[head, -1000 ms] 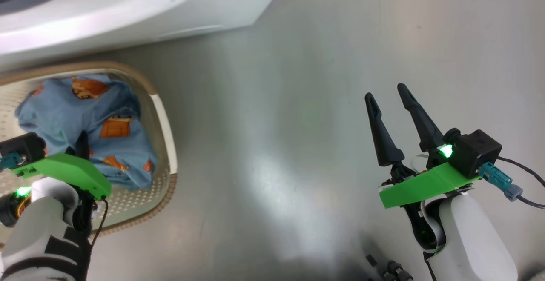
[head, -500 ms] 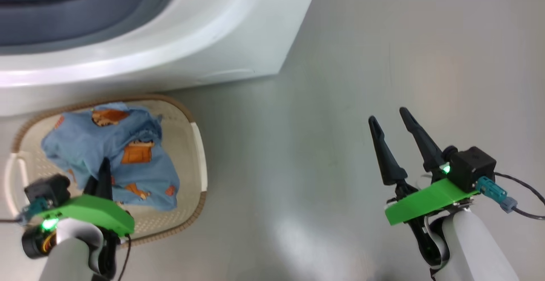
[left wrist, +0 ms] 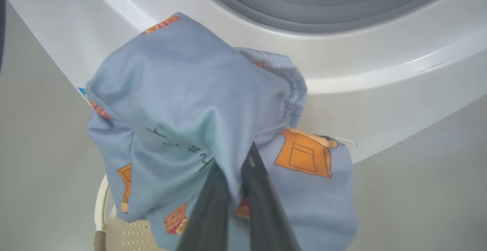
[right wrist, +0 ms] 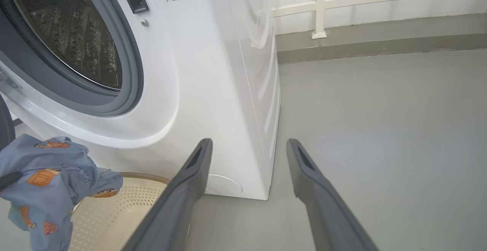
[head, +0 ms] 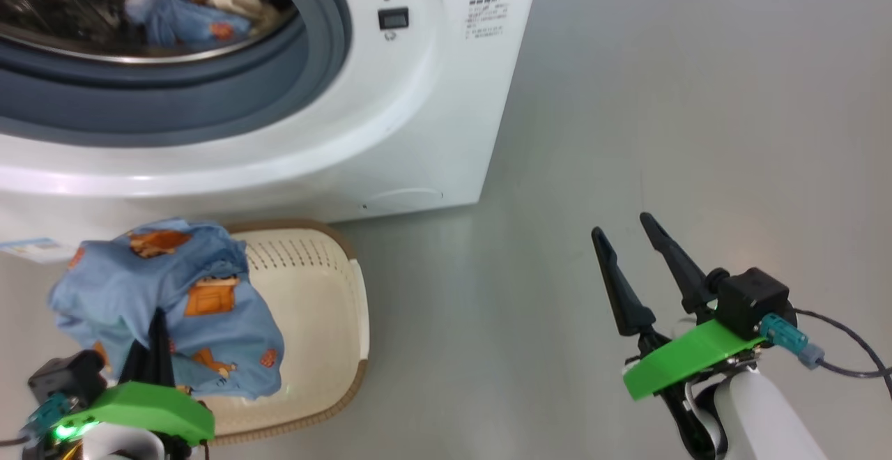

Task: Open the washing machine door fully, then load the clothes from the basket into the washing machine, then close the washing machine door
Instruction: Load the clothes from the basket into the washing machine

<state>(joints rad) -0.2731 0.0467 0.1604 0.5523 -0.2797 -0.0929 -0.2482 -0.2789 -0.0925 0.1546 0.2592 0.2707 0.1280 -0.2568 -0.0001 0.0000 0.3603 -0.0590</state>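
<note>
My left gripper (left wrist: 234, 167) is shut on a light blue garment (left wrist: 182, 102) with orange prints, hanging bunched above the basket (head: 313, 307) and just in front of the washing machine (head: 418, 97). The cream basket looks empty where its floor shows. The machine's mouth stands open, and blue and cream clothes (head: 181, 7) lie in the steel drum (right wrist: 76, 34). A dark curved edge (right wrist: 4, 121) at the left border may be the door. My right gripper (head: 620, 226) is open over the bare floor, to the right of the machine.
Grey floor (head: 662, 97) stretches to the right of the machine. A white railing and a low kerb (right wrist: 342, 34) run along the far side. A blue label (head: 31, 247) sits low on the machine's front.
The head camera has tilted up, bringing the drum into view. My left gripper has lifted the blue garment up out of the basket. The right gripper stays open and has risen a little.
</note>
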